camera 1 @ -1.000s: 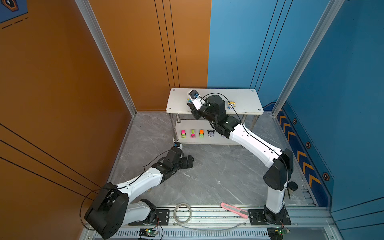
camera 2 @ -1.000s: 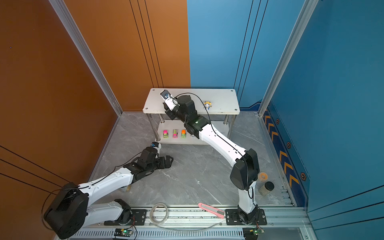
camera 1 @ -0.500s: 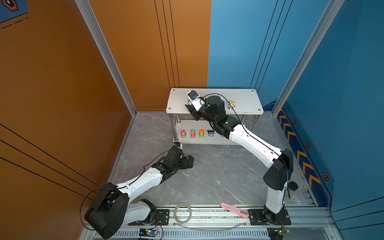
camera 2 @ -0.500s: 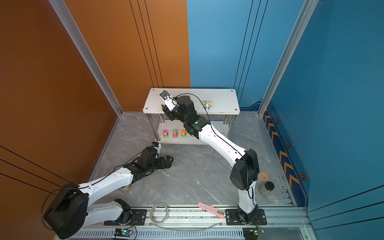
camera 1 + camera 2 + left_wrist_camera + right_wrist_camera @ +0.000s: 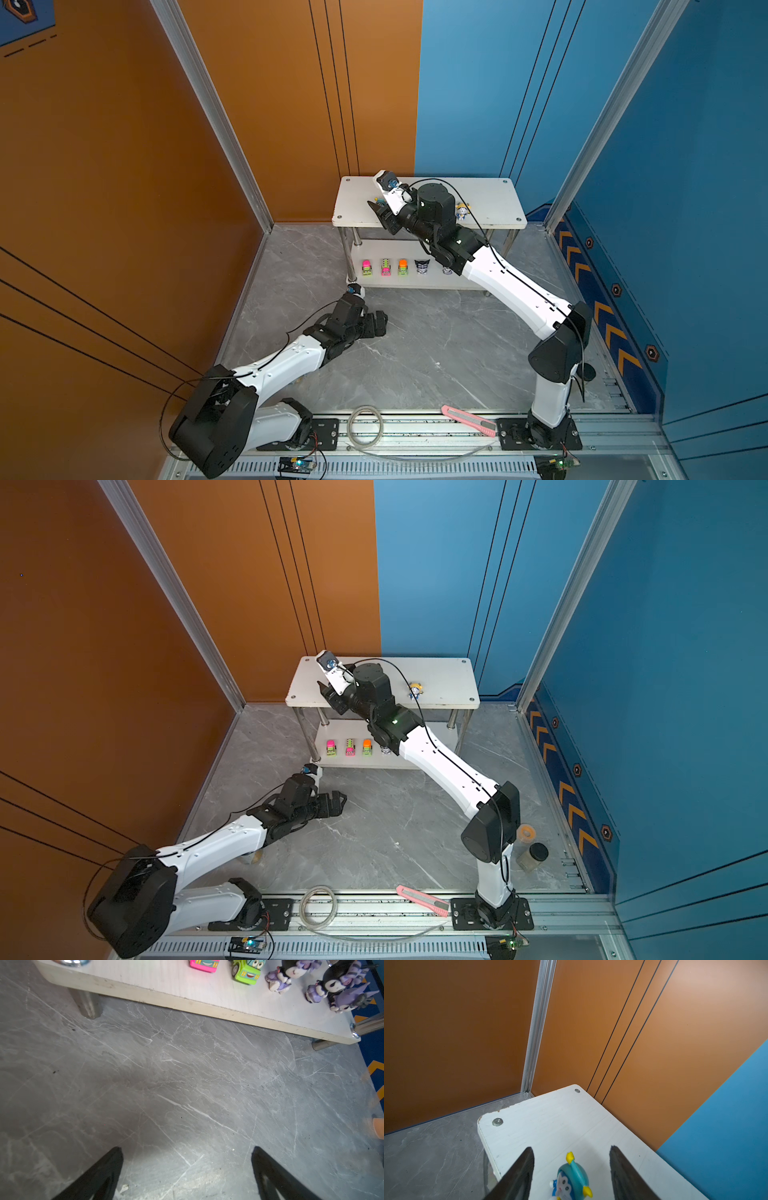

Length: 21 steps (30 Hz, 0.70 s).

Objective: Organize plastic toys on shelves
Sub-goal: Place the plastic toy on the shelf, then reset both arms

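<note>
The left arm lay stretched low over the grey counter (image 5: 436, 353), the fingers of the left gripper (image 5: 187, 1149) spread wide and empty just short of the shelves (image 5: 490, 199), where three trucks (image 5: 385, 267) and black-purple figurines (image 5: 332, 982) lined the lower board. Farther back, the right arm reached over the top board, the fingers of the right gripper (image 5: 571, 1147) parted either side of a teal-hatted figurine (image 5: 572, 1178) without touching it, a yellow-hatted figurine (image 5: 462, 211) on the same board.

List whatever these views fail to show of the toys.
- Teal-hat figurine: right wrist view, blurred, cut by the frame edge.
- Pink truck and green truck: left wrist view, cut by the edge.
- Lower shelf, part: both top views, hidden behind right arm.
</note>
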Available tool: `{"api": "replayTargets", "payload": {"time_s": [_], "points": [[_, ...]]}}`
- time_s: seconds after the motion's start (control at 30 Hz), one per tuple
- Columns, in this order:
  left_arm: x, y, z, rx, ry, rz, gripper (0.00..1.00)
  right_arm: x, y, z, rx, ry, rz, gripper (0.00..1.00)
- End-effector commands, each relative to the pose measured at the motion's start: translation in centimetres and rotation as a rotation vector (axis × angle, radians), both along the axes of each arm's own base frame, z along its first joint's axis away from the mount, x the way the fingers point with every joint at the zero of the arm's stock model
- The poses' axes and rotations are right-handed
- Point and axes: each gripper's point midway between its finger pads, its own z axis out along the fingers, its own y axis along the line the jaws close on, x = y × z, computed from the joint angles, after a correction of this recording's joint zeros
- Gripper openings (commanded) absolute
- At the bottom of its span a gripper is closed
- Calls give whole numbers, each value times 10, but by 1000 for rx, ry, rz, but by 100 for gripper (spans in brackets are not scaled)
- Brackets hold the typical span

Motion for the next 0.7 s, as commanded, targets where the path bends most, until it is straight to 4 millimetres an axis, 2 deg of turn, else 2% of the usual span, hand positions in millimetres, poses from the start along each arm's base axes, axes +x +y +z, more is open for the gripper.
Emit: {"api": "replayTargets", "payload": {"time_s": [0.0, 0.03, 0.13, 0.2, 0.3, 0.4, 0.5, 0.6, 0.67], "points": [[8, -2, 22, -8, -58, 3, 98, -29, -15, 43, 57, -45, 4, 77], [9, 1, 26, -1, -71, 8, 98, -38, -19, 48, 68, -44, 6, 100], [12, 14, 47, 22, -137, 42, 98, -73, -39, 61, 103, -59, -9, 100], [13, 27, 65, 43, -205, 82, 98, -100, -58, 55, 100, -63, -48, 100], [12, 44, 94, 65, -322, 126, 98, -142, -100, 41, 126, -42, -120, 100], [6, 62, 114, 108, -409, 171, 98, -164, -154, 9, 156, 45, -235, 100], [-1, 80, 122, 157, -456, 218, 98, -178, -208, -40, 149, 118, -358, 100], [-6, 96, 119, 200, -466, 277, 98, -189, -261, -90, 150, 187, -495, 100], [-9, 106, 113, 229, -468, 317, 98, -201, -290, -121, 176, 221, -545, 100]]}}
